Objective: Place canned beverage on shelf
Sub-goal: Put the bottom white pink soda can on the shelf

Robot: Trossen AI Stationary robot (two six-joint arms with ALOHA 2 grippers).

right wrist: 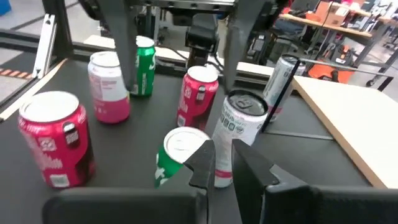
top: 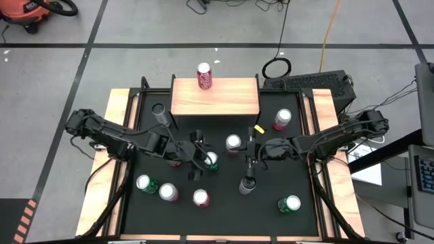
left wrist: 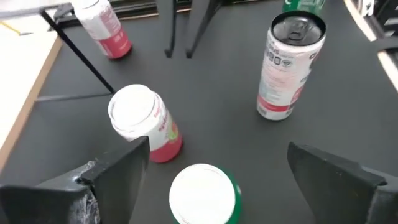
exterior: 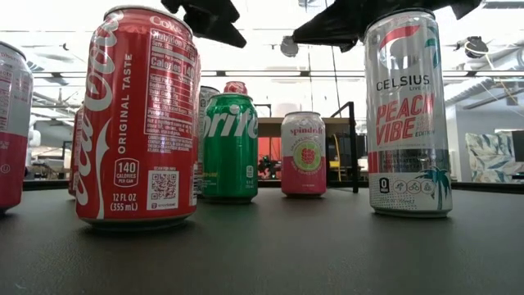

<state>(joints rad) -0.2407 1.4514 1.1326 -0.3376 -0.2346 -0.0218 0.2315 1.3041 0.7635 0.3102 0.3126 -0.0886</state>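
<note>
Fingers of the left gripper [left wrist: 217, 180] stand wide apart over a green can [left wrist: 205, 202] mid-mat, touching nothing; the right gripper [top: 252, 161] waits pinched shut and empty just beside it. Judged so, the step is the pick: lower, straddle the can, close. Far off, the shelf [top: 215, 98] at the mat's far edge already carries one red can [top: 204, 75].

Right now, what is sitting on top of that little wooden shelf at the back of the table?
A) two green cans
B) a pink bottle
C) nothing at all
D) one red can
D: in the high view a single red can stands on the shelf, near its back edge; the other cans are down on the black mat.
</note>
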